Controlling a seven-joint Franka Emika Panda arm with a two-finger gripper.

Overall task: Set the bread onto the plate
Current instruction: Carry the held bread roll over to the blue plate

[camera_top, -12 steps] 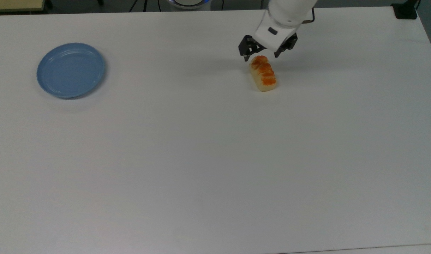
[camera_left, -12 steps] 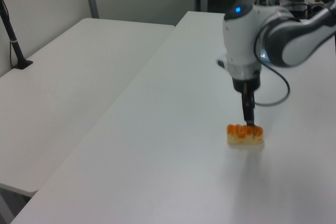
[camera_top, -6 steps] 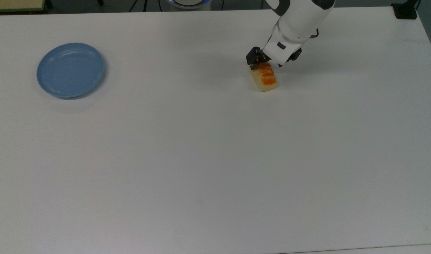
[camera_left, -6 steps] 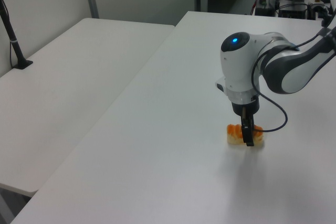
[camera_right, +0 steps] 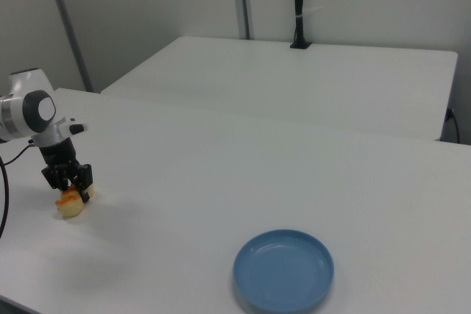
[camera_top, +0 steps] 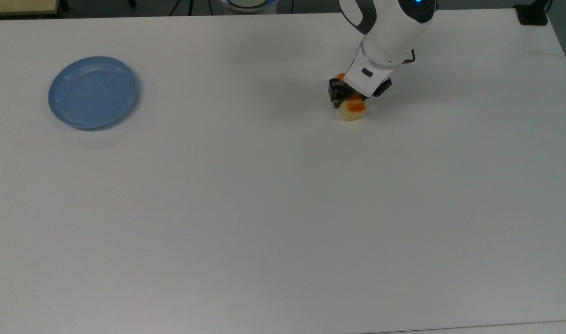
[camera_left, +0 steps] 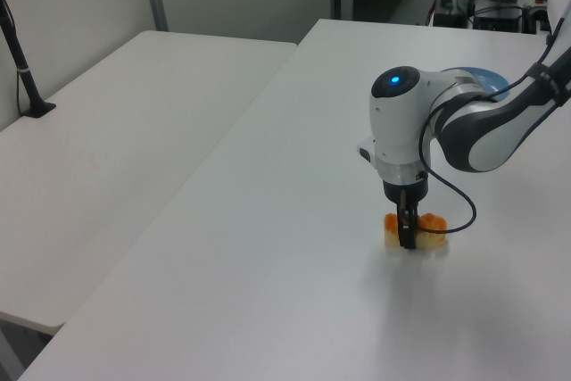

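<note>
Change: the gripper (camera_top: 347,98) has come down from just above the far end of the bread (camera_top: 352,110) and now straddles its middle, low against the table (camera_top: 264,208).
Meaning: grasp is about to be made or just made, by my judgement; lift and carry not yet begun.
Hand: fingers either side of the bread; whether they pinch it I cannot tell.
Bread: top view's right, far side; oblong, pale cream, lumpy orange glaze.
Plate (camera_top: 93,92): top view's far left, well apart; round, shallow, light blue, faintly ridged.
Table: white, matte, flat.
</note>
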